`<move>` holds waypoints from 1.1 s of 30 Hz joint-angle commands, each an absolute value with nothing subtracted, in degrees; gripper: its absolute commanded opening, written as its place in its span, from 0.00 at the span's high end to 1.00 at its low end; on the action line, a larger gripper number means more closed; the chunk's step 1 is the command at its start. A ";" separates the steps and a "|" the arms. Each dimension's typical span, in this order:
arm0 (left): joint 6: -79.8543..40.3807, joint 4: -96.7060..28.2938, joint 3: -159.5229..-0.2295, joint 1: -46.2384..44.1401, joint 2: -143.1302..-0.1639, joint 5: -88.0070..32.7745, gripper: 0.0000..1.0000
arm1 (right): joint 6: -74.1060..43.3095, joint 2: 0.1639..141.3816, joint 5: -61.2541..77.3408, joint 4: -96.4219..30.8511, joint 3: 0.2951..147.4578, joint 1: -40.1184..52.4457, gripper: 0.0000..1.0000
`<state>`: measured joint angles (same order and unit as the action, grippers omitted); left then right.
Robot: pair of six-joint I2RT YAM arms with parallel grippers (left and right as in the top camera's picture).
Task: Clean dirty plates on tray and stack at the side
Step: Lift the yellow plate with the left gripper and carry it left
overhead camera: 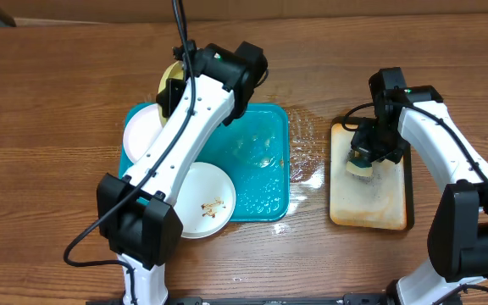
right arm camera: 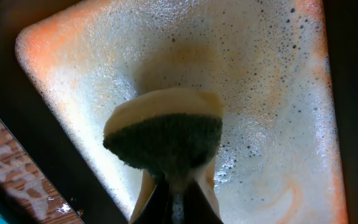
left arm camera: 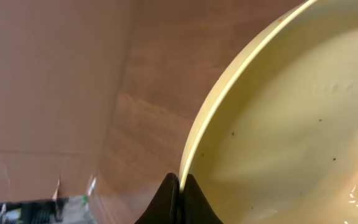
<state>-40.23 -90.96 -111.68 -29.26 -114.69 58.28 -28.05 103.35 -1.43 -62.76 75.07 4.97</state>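
Observation:
My left gripper [left arm camera: 179, 182] is shut on the rim of the pale yellow-green plate [left arm camera: 291, 112], which it holds tilted above the far left corner of the teal tray [overhead camera: 265, 182]. From overhead that plate [overhead camera: 170, 85] shows beside my left arm, which hides the gripper. A white plate [overhead camera: 140, 131] lies at the tray's left side. Another white plate [overhead camera: 206, 199] with brown smears sits at the tray's front, overhanging the rim. My right gripper [right arm camera: 176, 186] is shut on a sponge [right arm camera: 163, 134] with a green scouring face, over the small tan tray [overhead camera: 371, 203].
The tan dark-rimmed tray [right arm camera: 260, 74] holds soapy, foamy water. Water and suds wet the teal tray's floor and the table [overhead camera: 307, 152] between the two trays. My left arm reaches across the teal tray from the front edge.

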 commanded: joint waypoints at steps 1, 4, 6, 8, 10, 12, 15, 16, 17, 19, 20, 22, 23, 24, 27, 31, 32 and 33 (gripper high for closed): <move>-39.40 -89.65 -112.14 -32.93 -115.09 65.93 0.96 | -28.05 102.94 -1.15 -62.63 74.56 4.78 0.96; -39.40 -89.43 -112.14 -35.59 -115.11 69.63 0.96 | -28.05 102.94 -1.15 -62.70 74.56 4.78 0.96; -39.40 -89.25 -112.14 -37.15 -115.11 71.20 0.96 | -28.05 102.94 -1.13 -62.81 74.56 4.78 0.96; -39.40 -89.32 -112.14 -38.17 -115.11 72.64 0.96 | -28.05 102.94 -1.13 -62.85 74.56 4.78 0.96; -39.40 -89.32 -112.14 -38.68 -115.11 72.69 0.96 | -28.05 102.94 -1.13 -62.89 74.56 4.78 0.96; -39.42 -89.58 -112.14 -38.81 -115.11 73.03 0.96 | -28.05 102.94 -1.13 -63.07 74.56 4.78 0.96; -39.42 -89.71 -112.14 -38.81 -115.11 73.89 0.96 | -28.05 102.94 -1.10 -63.11 74.56 4.78 0.96; -39.42 -89.71 -112.14 -38.81 -115.11 73.87 0.96 | -28.05 102.94 -1.10 -63.11 74.56 4.78 0.96; -39.44 -89.71 -112.14 -38.81 -115.11 73.87 0.96 | -28.05 102.94 -1.10 -63.09 74.56 4.75 0.96; -39.44 -89.71 -112.14 -38.83 -115.11 73.80 0.96 | -28.05 102.94 -0.86 -63.07 74.56 4.73 0.96; -39.44 -89.71 -112.14 -38.92 -115.11 73.69 0.96 | -28.05 102.94 -0.75 -63.07 74.56 4.73 0.96; -39.79 -89.71 -112.14 -38.98 -115.11 73.52 0.96 | -28.05 102.94 -0.69 -63.07 74.56 4.73 0.96; -39.86 -89.73 -112.14 -38.98 -115.11 73.52 0.96 | -28.05 102.94 -0.69 -63.07 74.56 4.73 0.96; -39.86 -89.73 -112.14 -39.03 -115.11 73.52 0.96 | -28.05 102.94 -0.67 -63.09 74.56 4.73 0.96; -39.88 -89.76 -112.14 -39.03 -115.11 73.52 0.96 | -28.05 102.94 -0.27 -63.07 74.56 4.73 0.96; -40.29 -89.80 -112.14 -39.03 -115.11 73.54 0.96 | -28.05 102.94 -0.27 -63.07 74.56 4.73 0.96; -40.64 -89.84 -112.14 -39.03 -115.11 73.47 0.96 | -28.05 102.94 -0.27 -63.07 74.56 4.73 0.96; -41.12 -89.91 -112.14 -39.03 -115.11 73.43 0.96 | -28.05 102.94 -0.27 -63.07 74.56 4.73 0.96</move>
<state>-39.94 -89.80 -111.68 -38.98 -114.69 71.02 -28.05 103.35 -0.40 -63.05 74.98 4.95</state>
